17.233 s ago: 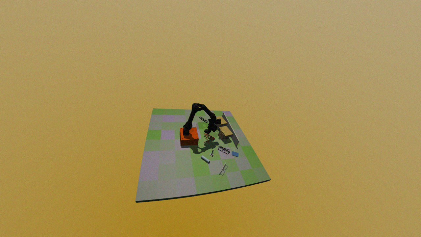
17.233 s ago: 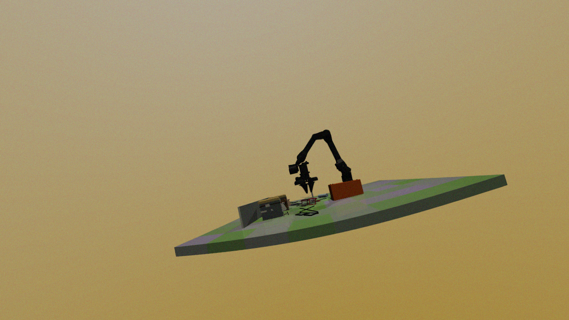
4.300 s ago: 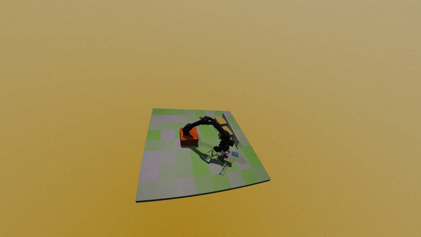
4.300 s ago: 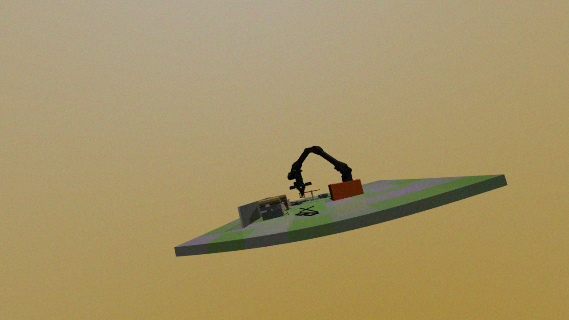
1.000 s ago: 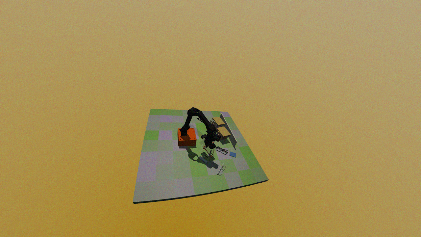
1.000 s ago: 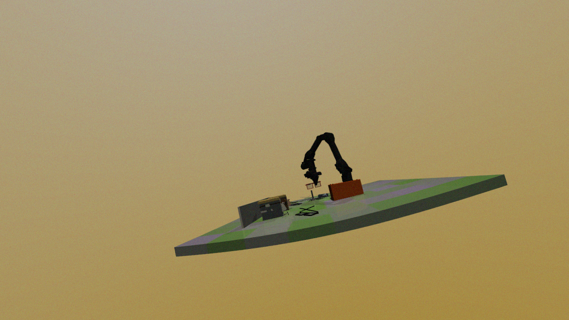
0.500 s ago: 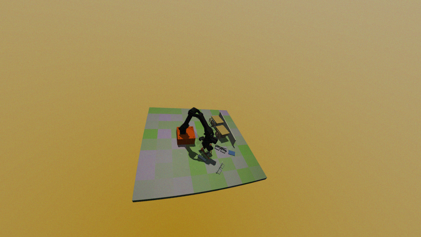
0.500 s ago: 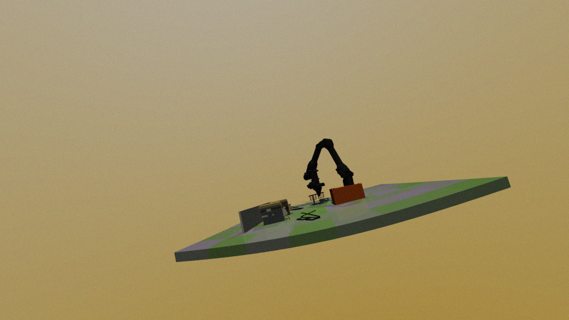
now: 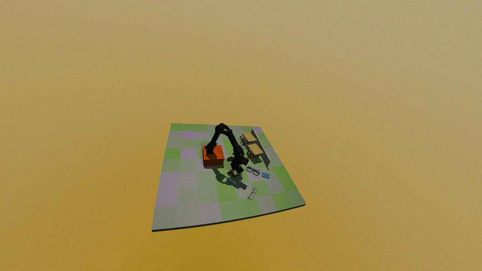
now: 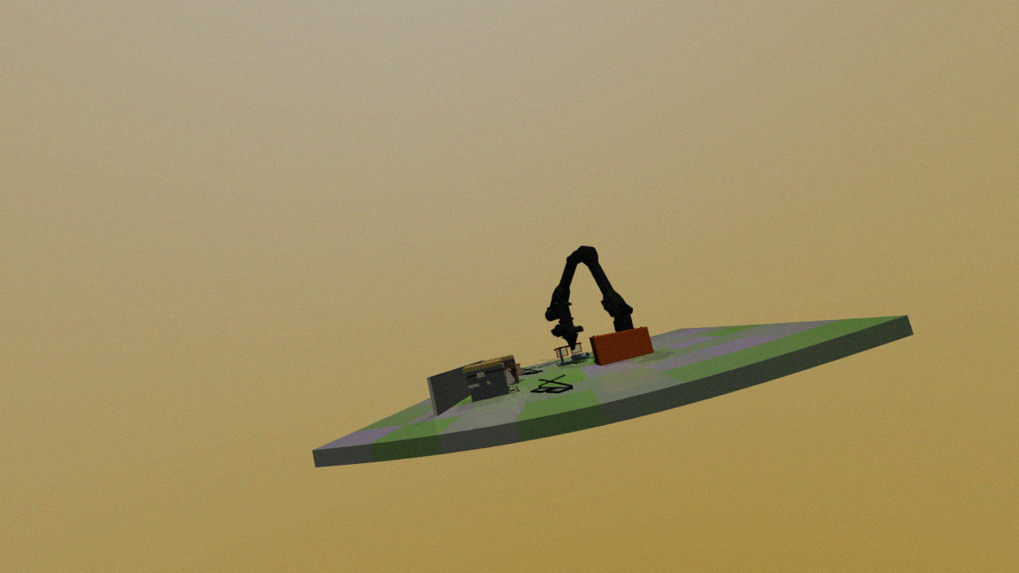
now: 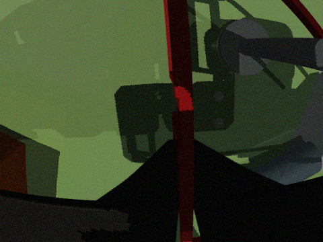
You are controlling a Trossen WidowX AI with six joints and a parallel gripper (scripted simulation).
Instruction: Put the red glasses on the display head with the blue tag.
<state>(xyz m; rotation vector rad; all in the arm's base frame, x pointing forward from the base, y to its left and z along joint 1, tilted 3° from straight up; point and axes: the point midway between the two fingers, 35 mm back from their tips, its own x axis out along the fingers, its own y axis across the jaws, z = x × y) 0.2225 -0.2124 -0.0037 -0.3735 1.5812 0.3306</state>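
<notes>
My gripper is shut on a thin bar of the red glasses. The glasses hang above the table near the orange base, away from the display heads. Two blocks with wooden tops stand by the upright panel and appear to be the display heads. The nearer one in the exterior view shows a dark side. Their faces are small and dark, and I cannot make out the blue tag. The heads are not in the wrist view.
A post on a round base stands below the held glasses, with a blue-grey cylinder nearby. Black glasses, pale-framed glasses and a blue block lie on the table. The upright panel stands behind the heads.
</notes>
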